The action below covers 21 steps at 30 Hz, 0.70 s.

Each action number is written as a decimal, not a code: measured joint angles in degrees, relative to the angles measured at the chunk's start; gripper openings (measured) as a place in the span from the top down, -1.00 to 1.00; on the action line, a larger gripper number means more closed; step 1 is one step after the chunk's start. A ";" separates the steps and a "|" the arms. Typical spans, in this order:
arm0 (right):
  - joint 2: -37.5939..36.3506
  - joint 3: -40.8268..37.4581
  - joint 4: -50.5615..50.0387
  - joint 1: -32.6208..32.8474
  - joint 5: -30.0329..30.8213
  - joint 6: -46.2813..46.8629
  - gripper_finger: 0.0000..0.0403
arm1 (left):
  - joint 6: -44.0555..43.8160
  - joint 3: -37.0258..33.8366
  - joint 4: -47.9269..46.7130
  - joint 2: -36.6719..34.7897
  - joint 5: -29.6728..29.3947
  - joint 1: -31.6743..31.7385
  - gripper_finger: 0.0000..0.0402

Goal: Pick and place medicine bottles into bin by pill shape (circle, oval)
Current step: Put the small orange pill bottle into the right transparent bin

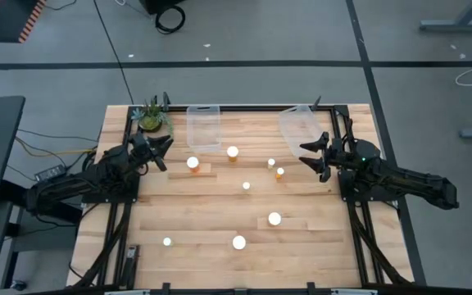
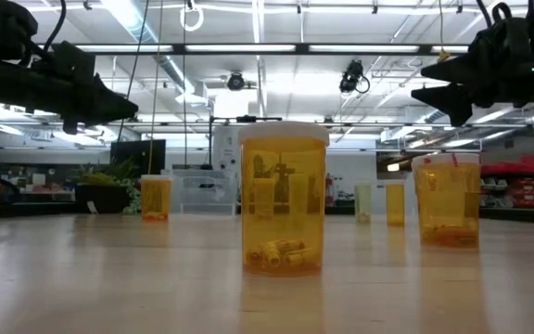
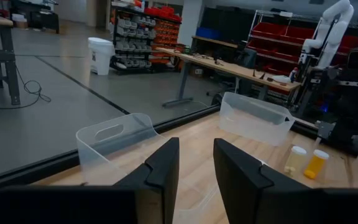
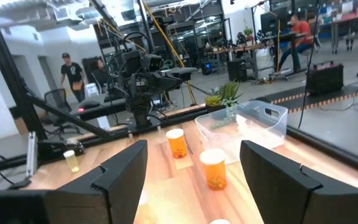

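Eight pill vials stand upright and scattered over the tabletop [image 1: 179, 205], none yet in a bin. Landmark: the potted plant [image 1: 151, 116] at the far left corner. Just beside it stands the left clear bin [image 1: 204, 127]; farther along the same edge, well apart from the plant, the right clear bin [image 1: 299, 125].

Nearest the plant: a wide vial [image 1: 193, 163] and another [image 1: 233, 152], both in front of the left bin. Farther off, two slim vials [image 1: 279, 173] near the right bin. Farthest from the plant, the large vials [image 1: 274, 219] toward the near edge.

Left hand [image 1: 161, 146] hovers near the plant, fingers parted by a narrow gap, holding nothing. Right hand [image 1: 314, 157] hovers in front of the right bin, fingers spread wide, empty.

Handling, judged: vials look light, rigid plastic, smooth and likely slippery; round walls, so a pinch off centre could squirt one sideways or tip it. The low view shows oval pills [image 2: 281, 252] lying loose at the bottom of the nearest vial [image 2: 283, 198], so weight sits low. Best hold: across the orange body just under the white cap, fingers level. Slim ones would topple easily if nudged.
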 joint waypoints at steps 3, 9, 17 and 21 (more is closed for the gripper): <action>-0.01 0.00 -0.56 0.00 0.00 3.31 -0.31 | 0.00 0.00 0.00 0.00 0.00 -0.01 0.47; -0.01 0.00 -8.66 0.00 0.74 5.80 -0.31 | -0.01 -0.01 0.00 0.00 0.01 0.01 0.47; 3.17 0.00 -9.71 0.00 5.39 5.56 -0.31 | -0.01 -0.01 0.00 0.00 -0.01 0.01 0.47; 6.30 0.00 -8.23 0.00 6.73 5.72 -0.31 | 0.00 -0.01 0.00 0.00 0.00 0.00 0.47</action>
